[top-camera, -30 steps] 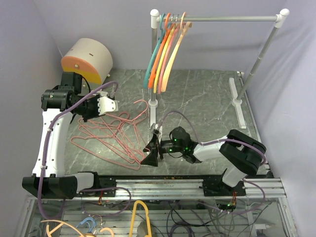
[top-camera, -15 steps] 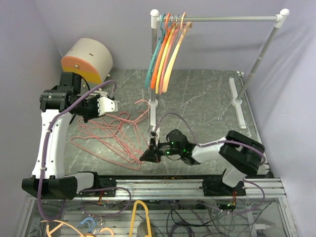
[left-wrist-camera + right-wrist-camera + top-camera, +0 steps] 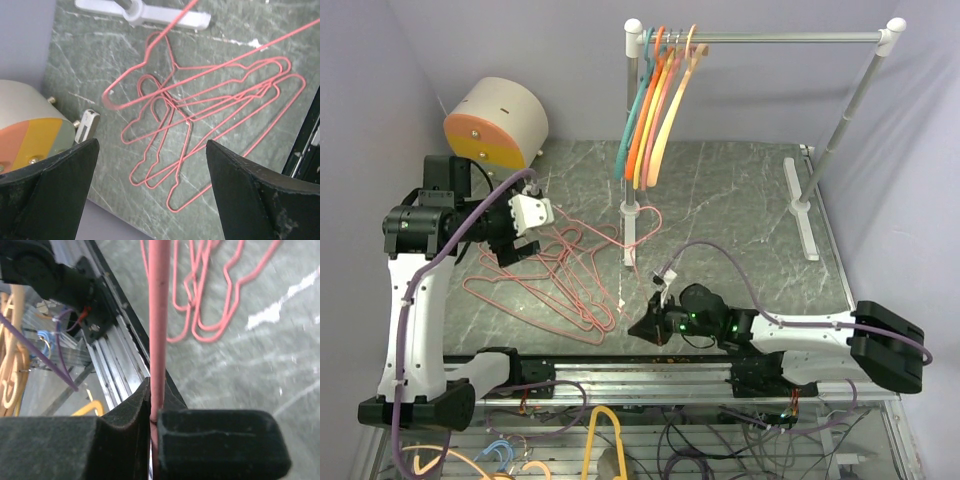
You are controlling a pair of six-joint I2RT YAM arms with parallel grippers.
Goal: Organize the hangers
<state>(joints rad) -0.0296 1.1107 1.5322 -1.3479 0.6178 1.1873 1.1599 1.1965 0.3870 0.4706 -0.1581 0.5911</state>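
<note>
The right pincer pinches one pink wire hanger, whose wire runs straight away from it across the bench toward the rail. The left pincer, spread wide, hovers over the loose pile of hangers.

A dark green-grey marbled table carries a clothes rack. Its silver rail runs between two white corner joints, the right post slants down to a long white foot near the table's right edge, and the left post stands upright near the middle. A beige drum with an orange and yellow face lies on its side at the far left corner, by the lilac wall, and an aluminium beam runs along the near edge.
</note>
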